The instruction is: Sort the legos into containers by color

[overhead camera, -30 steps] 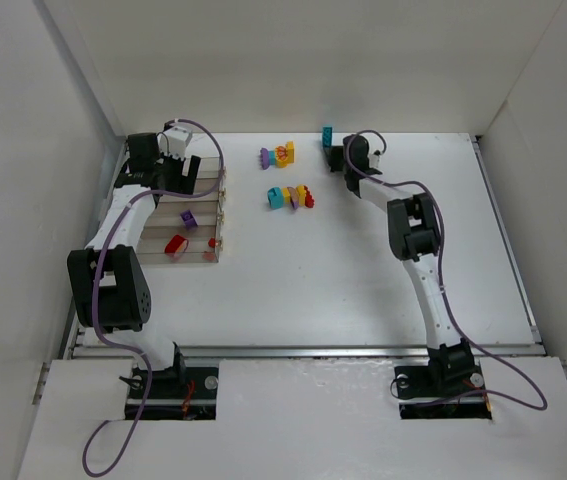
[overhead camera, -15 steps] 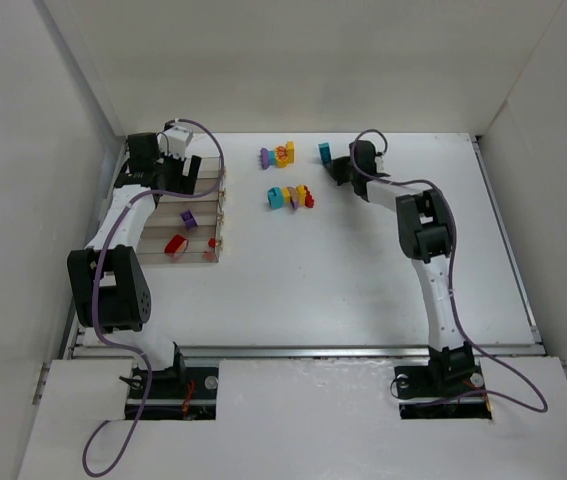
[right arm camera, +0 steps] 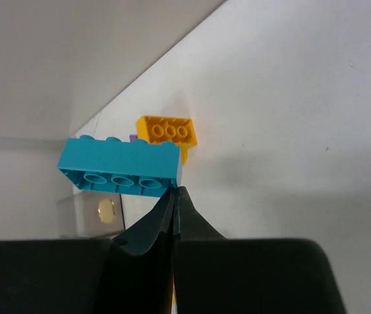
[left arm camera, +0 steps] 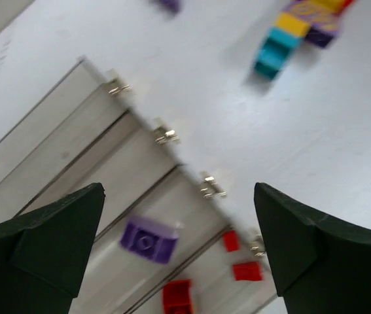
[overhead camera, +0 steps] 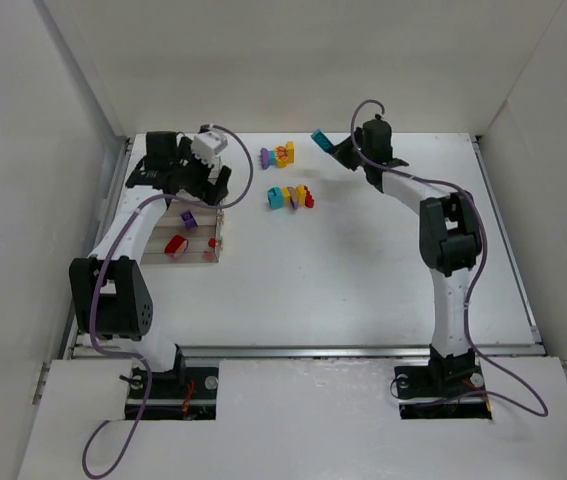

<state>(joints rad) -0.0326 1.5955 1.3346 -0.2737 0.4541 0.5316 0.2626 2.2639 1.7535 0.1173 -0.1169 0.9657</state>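
Observation:
The containers [overhead camera: 199, 256] stand at the left as one block of clear bins. They hold a purple lego [overhead camera: 189, 219] [left arm camera: 149, 239] and red legos [overhead camera: 174, 244] [left arm camera: 178, 294]. My left gripper [overhead camera: 199, 188] [left arm camera: 177, 191] hovers open above the bins' right ends, nothing between its fingers. At the back, my right gripper [overhead camera: 332, 149] [right arm camera: 175, 190] is shut on the edge of a cyan lego [overhead camera: 319, 138] [right arm camera: 120, 167], held tilted off the table. Loose legos lie in two clusters, one [overhead camera: 291, 196] mid-table and one [overhead camera: 278, 154] farther back.
White walls close in the table on the left, back and right. A yellow-orange lego [right arm camera: 167, 129] lies just beyond the held cyan one. In the left wrist view a cyan lego [left arm camera: 273, 55] and a yellow one [left arm camera: 292, 25] sit right of the bins.
My right gripper has raised the cyan lego off the table and swung it a little left. My left gripper has moved right, over the bins' right ends.

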